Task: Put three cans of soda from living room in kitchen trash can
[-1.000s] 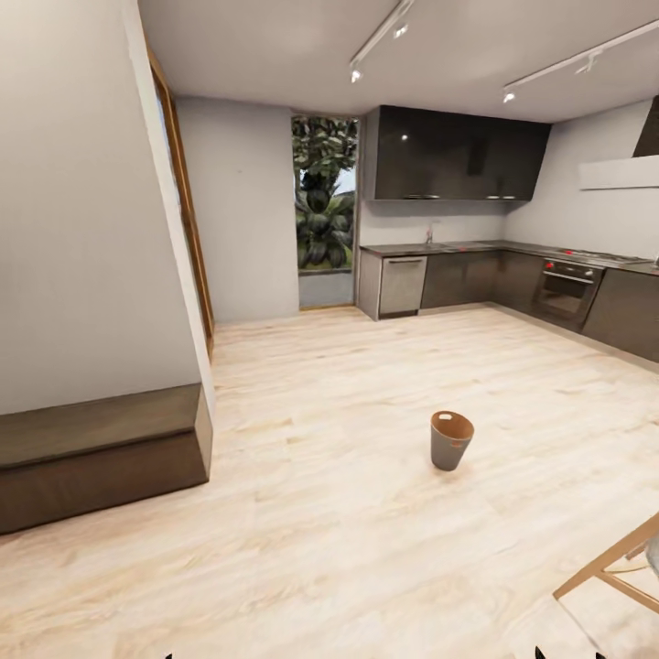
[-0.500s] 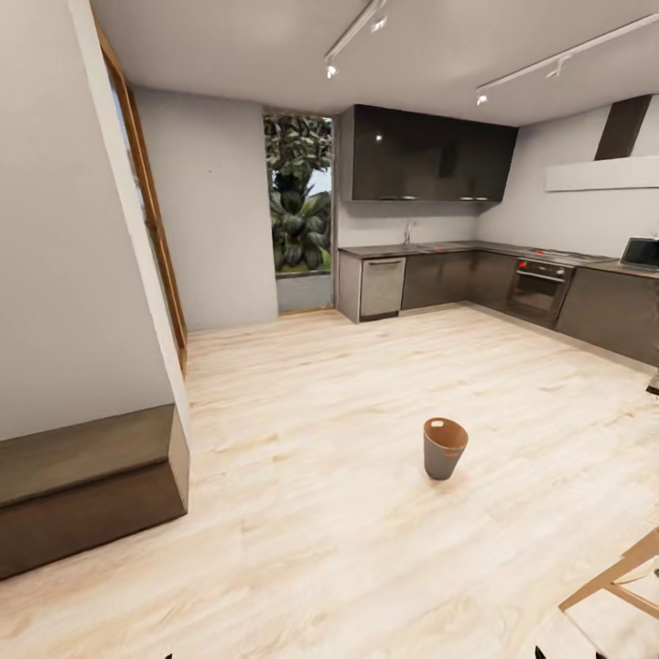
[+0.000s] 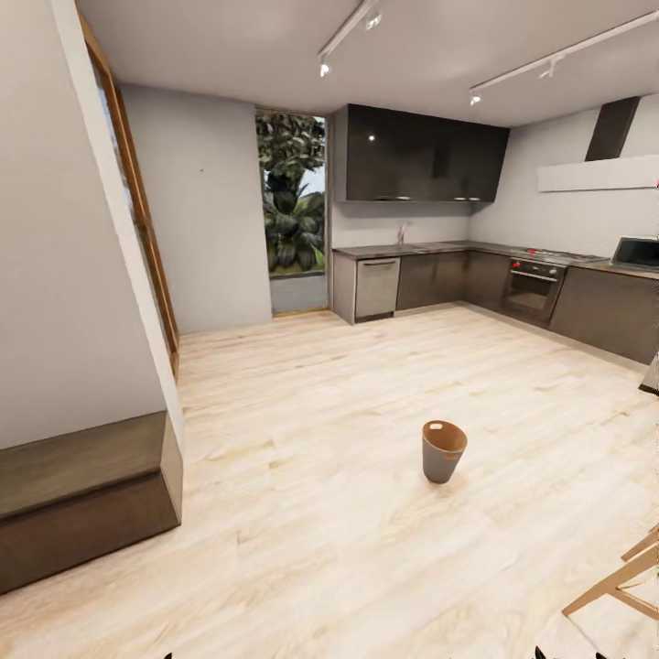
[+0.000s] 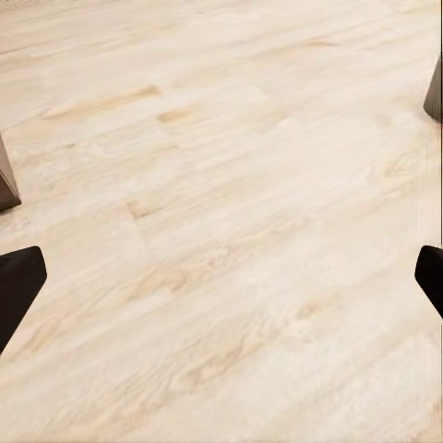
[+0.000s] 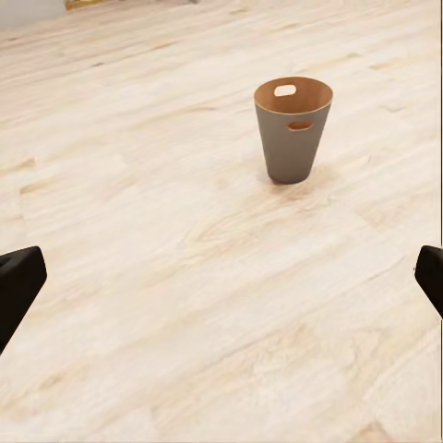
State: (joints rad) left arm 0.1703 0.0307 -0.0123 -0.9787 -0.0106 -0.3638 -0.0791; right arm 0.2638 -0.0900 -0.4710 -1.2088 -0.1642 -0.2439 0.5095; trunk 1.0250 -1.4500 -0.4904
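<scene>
Head view: the bin (image 3: 444,450) stands upright on the pale wood floor (image 3: 348,439), out in the open middle of the room, well apart from every wall and cabinet. Its rim is brown inside and its outer wall looks grey here, with an oval handle hole near the rim. Behind it the kitchen runs along the far and right walls: dark glossy upper cabinets (image 3: 421,154), a grey counter (image 3: 430,247), a steel dishwasher (image 3: 376,286), an oven (image 3: 530,288) and a microwave (image 3: 637,252). A tall window (image 3: 293,197) shows green plants. At the left a white wall ends in a low dark wooden ledge (image 3: 82,499). Light wooden chair legs (image 3: 622,577) cut into the lower right corner.

Left wrist view: the left gripper (image 4: 221,286) hangs over bare floor, its two dark fingertips (image 4: 18,286) set wide apart, released, with nothing between them. A sliver of the bin's wall shows at one edge.

Right wrist view: the right gripper (image 5: 221,286) is likewise spread wide and empty above the floor. The bin stands ahead of it, upright, apart from the fingers.
</scene>
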